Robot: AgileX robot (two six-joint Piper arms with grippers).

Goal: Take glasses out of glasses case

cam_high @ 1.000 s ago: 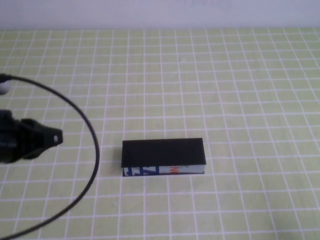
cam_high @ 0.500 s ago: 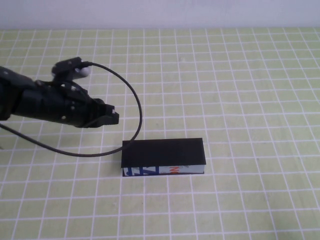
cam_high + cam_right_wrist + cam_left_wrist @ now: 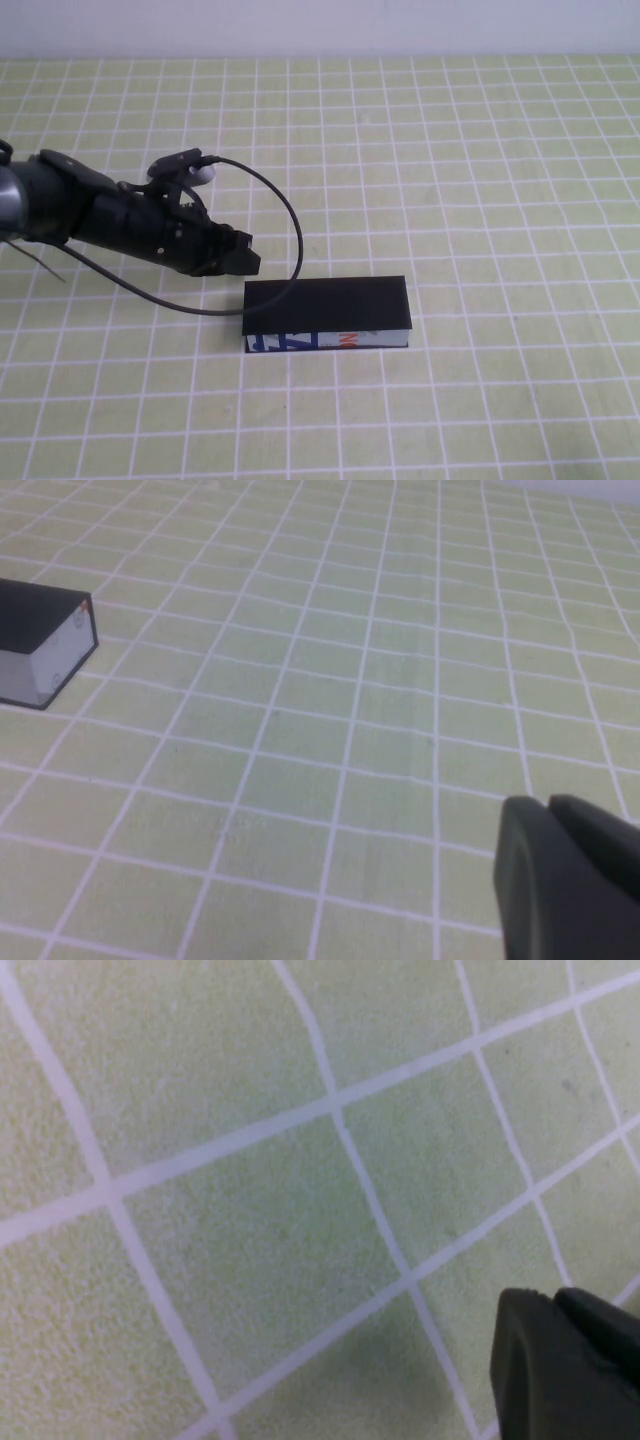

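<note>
Glasses case [image 3: 327, 314], lid down, mid-desk toward the near edge: our left gripper [image 3: 243, 258] hovers beside its left end, the right gripper [image 3: 565, 880] parked; both grippers' jaws are shut. Lifting the lid comes next.

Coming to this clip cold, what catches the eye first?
The closed black glasses case lies near the middle of the green grid cloth, its printed side facing the robot. The left gripper sits just off the case's far left corner, a black cable looping over it. The right gripper shows only in its wrist view, far from the case.
</note>
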